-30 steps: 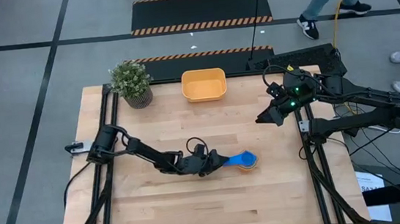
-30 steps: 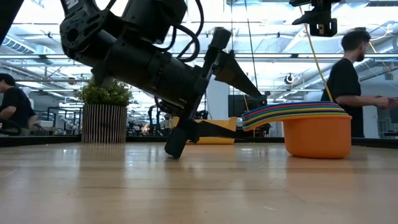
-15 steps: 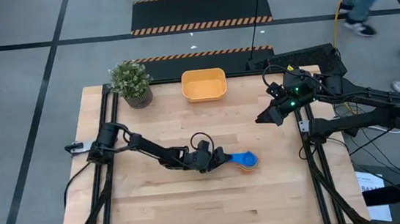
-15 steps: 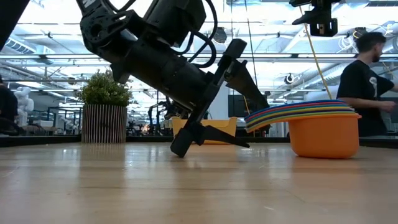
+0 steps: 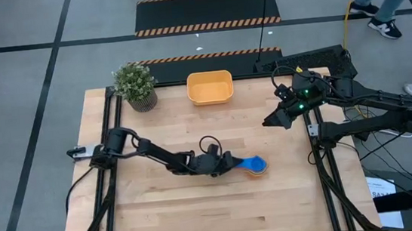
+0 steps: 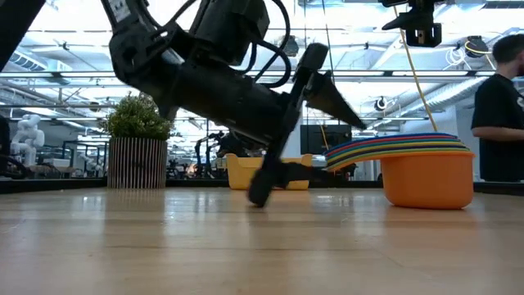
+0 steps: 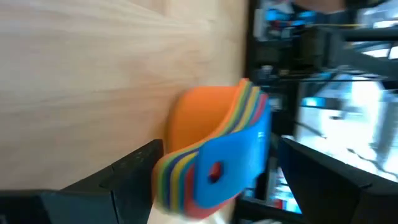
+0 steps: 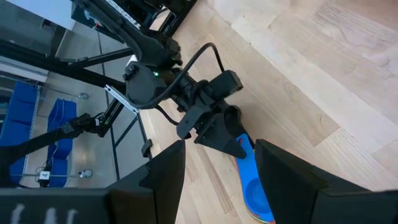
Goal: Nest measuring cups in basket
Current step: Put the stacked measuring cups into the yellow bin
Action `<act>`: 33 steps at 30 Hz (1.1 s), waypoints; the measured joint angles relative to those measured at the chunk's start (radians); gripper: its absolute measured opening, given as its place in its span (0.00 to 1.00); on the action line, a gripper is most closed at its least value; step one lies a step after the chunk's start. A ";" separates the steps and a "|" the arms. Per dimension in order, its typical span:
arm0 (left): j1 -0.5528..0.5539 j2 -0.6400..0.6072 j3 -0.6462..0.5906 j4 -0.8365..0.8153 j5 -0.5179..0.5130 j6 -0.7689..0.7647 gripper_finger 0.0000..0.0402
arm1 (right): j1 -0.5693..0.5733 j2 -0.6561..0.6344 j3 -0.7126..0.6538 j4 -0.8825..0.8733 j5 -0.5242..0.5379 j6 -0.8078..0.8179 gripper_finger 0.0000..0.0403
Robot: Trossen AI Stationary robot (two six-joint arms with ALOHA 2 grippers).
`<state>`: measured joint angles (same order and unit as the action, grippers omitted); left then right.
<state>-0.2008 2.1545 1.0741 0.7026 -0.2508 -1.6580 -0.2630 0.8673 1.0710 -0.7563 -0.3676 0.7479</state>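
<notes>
The measuring cups stand nested in one stack on the table right of centre, orange outermost and blue on top. Their fanned handles point toward the table's left. My left gripper lies low and nearly level at those handles, open, with one finger on each side of the handle stack. The orange-yellow basket sits at the far edge, middle, with nothing in it. My right gripper hangs open, high over the table's right side. My left gripper comes at the cups level from the table's left. Its fingers bracket the stacked handles. One finger stands close against the stack's edge, but I cannot tell whether it touches. The cups rest bottom down on the table.
A small potted plant stands at the far left corner, left of the basket. Bare wood lies between the cups and the basket and along the near edge. People move in the room beyond the table.
My left gripper has slid toward the table's right edge, closer in around the cup handles, staying open. The cup stack has shifted slightly the same way.
</notes>
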 joint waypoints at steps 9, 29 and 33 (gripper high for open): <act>0.005 0.049 0.003 0.115 0.003 -0.001 0.79 | 0.000 0.000 0.000 0.000 0.000 0.018 0.46; 0.009 0.052 0.002 0.116 0.031 0.046 0.38 | 0.000 0.000 0.000 -0.001 0.001 0.018 0.46; 0.011 0.051 0.002 0.123 0.019 0.055 0.31 | 0.000 0.000 0.000 -0.001 0.002 0.018 0.46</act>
<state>-0.1899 2.2059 1.0763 0.8255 -0.2321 -1.6029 -0.2630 0.8669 1.0710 -0.7570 -0.3660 0.7654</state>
